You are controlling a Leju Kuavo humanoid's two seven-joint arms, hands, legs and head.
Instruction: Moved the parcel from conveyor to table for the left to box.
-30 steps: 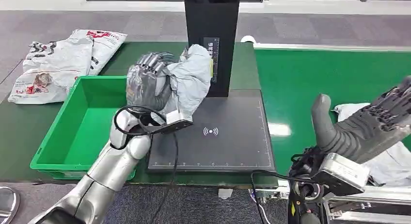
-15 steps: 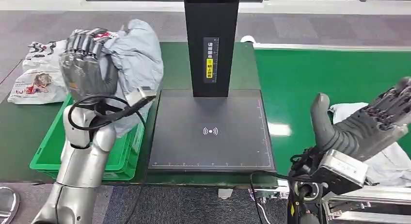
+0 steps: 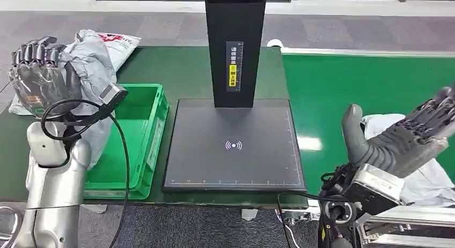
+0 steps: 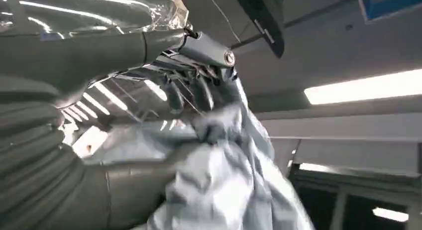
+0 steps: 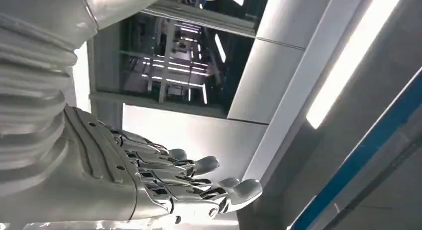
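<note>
The left hand (image 3: 38, 76) is raised high over the left end of the green tabletop (image 3: 188, 71), its dark fingers curled around a grey parcel (image 3: 91, 60), which hangs up in the air beside and above the green crate (image 3: 147, 135). The parcel is a soft plastic mailer: crumpled, slack, with a faint sheen, folding and drooping below the grip in the left wrist view, so it looks light and limp, probably slippery. A grasp that bunches a good fold of its middle seems safer than a pinch at an edge. The crate is rigid moulded plastic with a thick rim. The right hand (image 3: 400, 140) hovers spread and empty above another pale mailer (image 3: 429, 178) lying on the green conveyor (image 3: 365, 76).
</note>
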